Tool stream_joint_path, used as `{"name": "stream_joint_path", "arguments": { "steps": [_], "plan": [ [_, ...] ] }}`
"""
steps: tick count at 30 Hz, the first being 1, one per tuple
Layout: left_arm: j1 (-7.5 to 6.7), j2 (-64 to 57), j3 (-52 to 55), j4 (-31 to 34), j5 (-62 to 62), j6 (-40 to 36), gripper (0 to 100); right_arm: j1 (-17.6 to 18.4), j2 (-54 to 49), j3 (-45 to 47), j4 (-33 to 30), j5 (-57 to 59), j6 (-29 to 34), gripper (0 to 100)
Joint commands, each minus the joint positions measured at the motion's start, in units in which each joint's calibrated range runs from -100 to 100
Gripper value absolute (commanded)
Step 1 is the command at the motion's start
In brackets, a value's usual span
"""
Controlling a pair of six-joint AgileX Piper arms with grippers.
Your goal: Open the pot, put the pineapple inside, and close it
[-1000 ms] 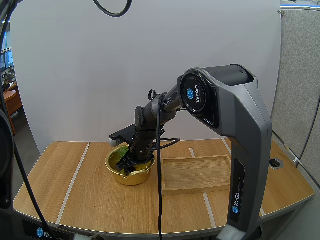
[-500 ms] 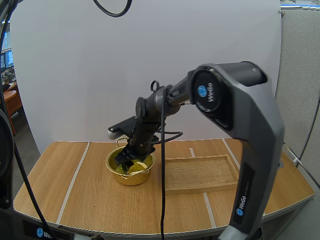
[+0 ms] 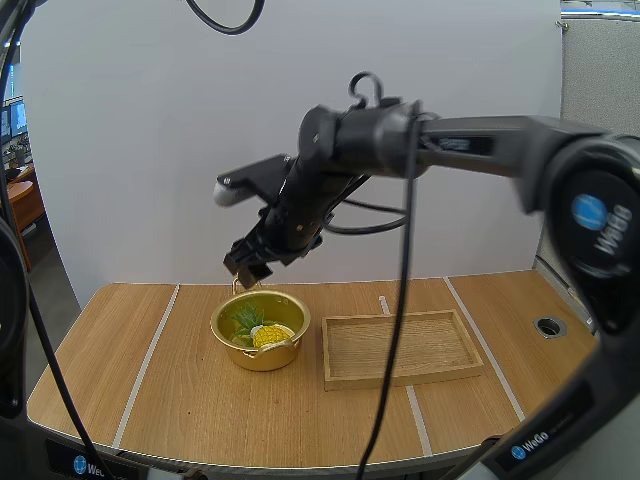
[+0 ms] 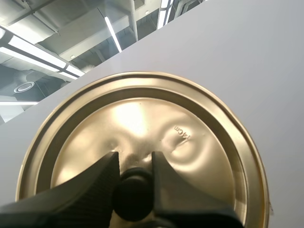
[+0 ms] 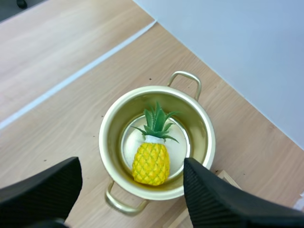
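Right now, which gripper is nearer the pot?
Right. The right gripper hangs above the pot, jaws open; left gripper is away from it, jaws pinching the lid by its knob.

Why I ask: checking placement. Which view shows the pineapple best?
The right wrist view: it looks straight down into the open pot, where the pineapple lies whole, body and leaves. The high view catches part of it over the pot's near rim. The left wrist view faces the lid instead.

The pot [image 3: 262, 358] stands on the table [image 3: 150, 360], the pineapple [image 3: 272, 335] lying inside it. The wooden tray [image 3: 400, 377] lies just right of the pot. The right gripper [image 3: 248, 268] hangs above the pot; the left gripper [image 4: 134, 166] pinches the lid [image 4: 142, 118].
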Motion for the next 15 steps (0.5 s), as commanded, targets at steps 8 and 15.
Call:
{"name": "stream_joint_path", "arguments": {
  "steps": [8, 15],
  "plan": [
    [-0.10, -0.4, -0.5, 0.4, -1.8, -0.1, 0, 0.1, -14.4, 0.4, -1.9, 12.1, 2.9, 100],
    [-0.10, -0.4, -0.5, 0.4, -1.8, -0.1, 0, 0.1, -25.1, 5.4, -4.9, 14.0, 5.6, 100]
  ]
}}
